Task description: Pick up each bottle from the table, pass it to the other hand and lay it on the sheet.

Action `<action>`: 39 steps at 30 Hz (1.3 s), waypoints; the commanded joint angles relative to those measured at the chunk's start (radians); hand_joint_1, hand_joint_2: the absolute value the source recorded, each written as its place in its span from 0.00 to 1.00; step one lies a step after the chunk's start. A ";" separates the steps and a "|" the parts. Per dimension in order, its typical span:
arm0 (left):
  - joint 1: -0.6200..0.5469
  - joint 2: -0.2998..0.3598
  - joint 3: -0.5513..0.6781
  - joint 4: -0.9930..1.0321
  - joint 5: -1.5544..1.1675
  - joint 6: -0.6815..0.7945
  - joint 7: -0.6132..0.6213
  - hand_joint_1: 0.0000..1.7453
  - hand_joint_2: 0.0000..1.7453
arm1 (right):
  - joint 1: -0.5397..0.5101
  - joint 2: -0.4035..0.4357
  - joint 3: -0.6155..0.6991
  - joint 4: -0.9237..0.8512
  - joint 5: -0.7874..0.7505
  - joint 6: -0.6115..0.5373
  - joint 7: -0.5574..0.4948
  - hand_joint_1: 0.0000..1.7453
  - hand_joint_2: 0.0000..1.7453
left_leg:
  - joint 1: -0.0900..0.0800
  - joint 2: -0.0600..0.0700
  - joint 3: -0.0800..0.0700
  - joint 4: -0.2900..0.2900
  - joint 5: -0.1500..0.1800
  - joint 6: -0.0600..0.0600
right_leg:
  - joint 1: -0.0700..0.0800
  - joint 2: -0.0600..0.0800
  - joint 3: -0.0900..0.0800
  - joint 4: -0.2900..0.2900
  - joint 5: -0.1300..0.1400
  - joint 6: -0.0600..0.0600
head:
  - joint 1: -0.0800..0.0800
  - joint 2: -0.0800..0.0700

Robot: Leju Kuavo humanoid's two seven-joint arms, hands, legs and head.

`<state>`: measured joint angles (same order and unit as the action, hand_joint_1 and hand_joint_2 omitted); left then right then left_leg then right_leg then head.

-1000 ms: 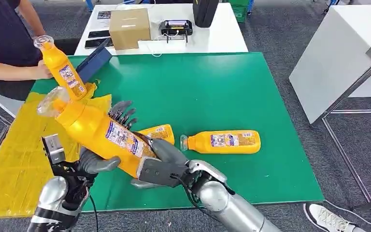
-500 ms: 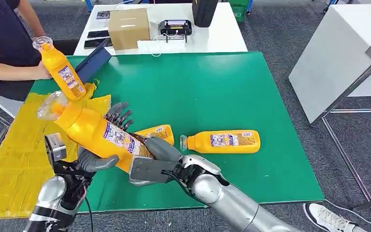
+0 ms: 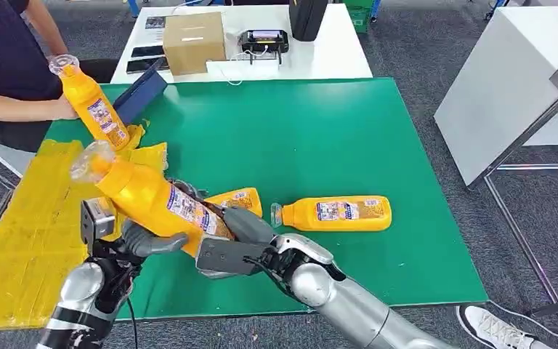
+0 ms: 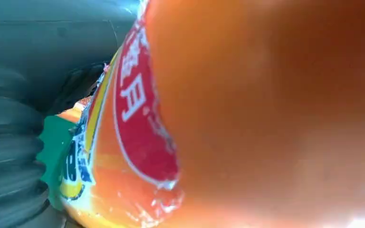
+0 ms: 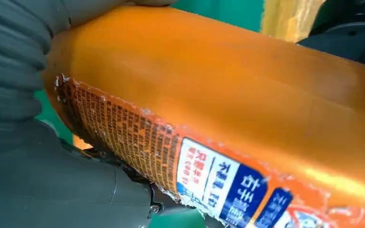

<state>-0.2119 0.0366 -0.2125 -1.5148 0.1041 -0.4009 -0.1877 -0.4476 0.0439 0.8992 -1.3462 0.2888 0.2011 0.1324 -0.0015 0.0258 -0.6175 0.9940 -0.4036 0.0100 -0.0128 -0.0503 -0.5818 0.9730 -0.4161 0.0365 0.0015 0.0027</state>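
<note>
Head view gives me the held bottle (image 3: 152, 200) tilted above the near-left part of the green table (image 3: 320, 131), its clear cap toward the yellow sheet (image 3: 22, 240). Both hands are on it: my right hand (image 3: 229, 243) is clamped around its base end, and my left hand (image 3: 142, 240) grips the body from below, thumb on the plain orange below the label. Two more bottles lie on the green: one (image 3: 238, 200) just behind the right hand, another (image 3: 334, 213) on its side nearby. At the far left a person (image 3: 3, 65) holds a fourth bottle (image 3: 91, 102) upright over the sheet's edge.
</note>
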 commanded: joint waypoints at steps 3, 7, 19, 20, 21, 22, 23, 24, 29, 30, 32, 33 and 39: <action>-0.144 -0.002 0.057 0.123 -0.156 0.094 -0.040 1.00 1.00 | 0.053 -0.046 -0.002 0.044 0.092 -0.081 0.030 0.00 1.00 | 0.003 -0.009 0.005 0.000 -0.001 -0.002 | 0.002 -0.001 0.008 -0.002 -0.003 -0.002 | 0.000 0.000; -0.186 0.038 0.074 0.135 -0.390 0.218 -0.070 1.00 1.00 | 0.103 -0.045 -0.111 0.009 0.192 -0.159 0.037 0.00 1.00 | 0.002 -0.005 0.001 0.000 0.000 -0.001 | 0.002 -0.001 0.004 -0.001 -0.001 -0.001 | 0.000 0.000; -0.188 0.027 0.086 0.140 -0.402 0.209 -0.072 1.00 1.00 | 0.114 -0.036 -0.132 0.002 0.210 -0.144 0.031 0.00 1.00 | 0.001 -0.003 0.003 0.000 -0.001 -0.001 | 0.001 0.002 0.005 0.000 -0.001 -0.001 | 0.000 0.000; -0.188 0.027 0.086 0.140 -0.402 0.209 -0.072 1.00 1.00 | 0.114 -0.036 -0.132 0.002 0.210 -0.144 0.031 0.00 1.00 | 0.001 -0.003 0.001 0.000 -0.001 -0.001 | 0.000 0.001 0.003 0.000 -0.001 -0.001 | 0.000 0.000; -0.188 0.027 0.086 0.140 -0.402 0.209 -0.072 1.00 1.00 | 0.114 -0.036 -0.132 0.002 0.210 -0.144 0.031 0.00 1.00 | 0.001 -0.004 0.003 0.000 -0.001 -0.001 | 0.001 0.002 0.005 0.000 -0.001 -0.001 | 0.000 0.000; -0.188 0.027 0.086 0.140 -0.402 0.209 -0.072 1.00 1.00 | 0.114 -0.036 -0.132 0.002 0.210 -0.144 0.031 0.00 1.00 | 0.001 -0.004 0.002 0.000 -0.001 -0.001 | 0.001 0.001 0.004 0.000 -0.001 -0.001 | 0.000 0.000; -0.188 0.027 0.086 0.140 -0.402 0.209 -0.072 1.00 1.00 | 0.114 -0.036 -0.132 0.002 0.210 -0.144 0.031 0.00 1.00 | 0.001 -0.004 0.001 0.000 0.000 -0.001 | 0.000 0.000 0.003 0.000 -0.001 -0.001 | 0.000 0.000; -0.188 0.027 0.086 0.140 -0.402 0.209 -0.072 1.00 1.00 | 0.114 -0.036 -0.132 0.002 0.210 -0.144 0.031 0.00 1.00 | 0.001 -0.003 0.001 0.000 0.000 -0.001 | 0.000 0.001 0.003 0.000 -0.001 -0.001 | 0.000 0.000; -0.274 0.149 0.064 0.204 -0.923 0.487 -0.068 1.00 1.00 | 0.155 -0.052 -0.290 -0.076 0.412 -0.267 -0.034 0.00 0.00 | 0.001 -0.005 0.001 0.001 -0.001 -0.001 | 0.001 0.000 0.003 0.001 -0.002 -0.001 | 0.000 0.000; -0.286 0.166 0.073 0.220 -0.968 0.496 -0.062 1.00 1.00 | 0.165 -0.055 -0.317 -0.096 0.409 -0.251 -0.037 0.00 0.00 | 0.002 -0.006 0.002 0.002 -0.002 -0.001 | 0.001 0.001 0.005 0.002 -0.002 -0.002 | 0.000 0.000; -0.311 0.220 0.079 0.267 -1.126 0.539 -0.032 1.00 1.00 | 0.182 -0.055 -0.364 -0.122 0.412 -0.215 -0.037 0.00 0.00 | 0.001 -0.003 0.001 0.001 0.000 -0.001 | 0.001 0.001 0.002 0.001 -0.001 -0.001 | 0.000 0.000; -0.315 0.231 0.090 0.283 -1.144 0.543 -0.028 1.00 1.00 | 0.187 -0.055 -0.371 -0.125 0.414 -0.211 -0.037 0.00 0.00 | 0.002 -0.003 0.002 0.001 -0.001 -0.002 | 0.001 0.003 0.004 0.001 -0.001 -0.002 | 0.000 0.000; -0.420 0.361 -0.041 0.592 -1.475 0.498 0.075 1.00 1.00 | 0.181 -0.050 -0.343 -0.079 0.434 -0.189 -0.033 0.00 0.00 | 0.002 -0.003 0.005 0.000 -0.002 -0.002 | 0.001 0.004 0.006 0.000 -0.002 -0.002 | 0.000 0.000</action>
<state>-0.4566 0.2332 -0.1217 -1.3286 -1.1102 0.1633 -0.2106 -0.2528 0.0095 0.5825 -1.4523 0.7115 -0.0103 0.0946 -0.0012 0.0252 -0.6174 0.9939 -0.4032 0.0098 -0.0122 -0.0502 -0.5811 0.9737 -0.4158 0.0365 0.0011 0.0027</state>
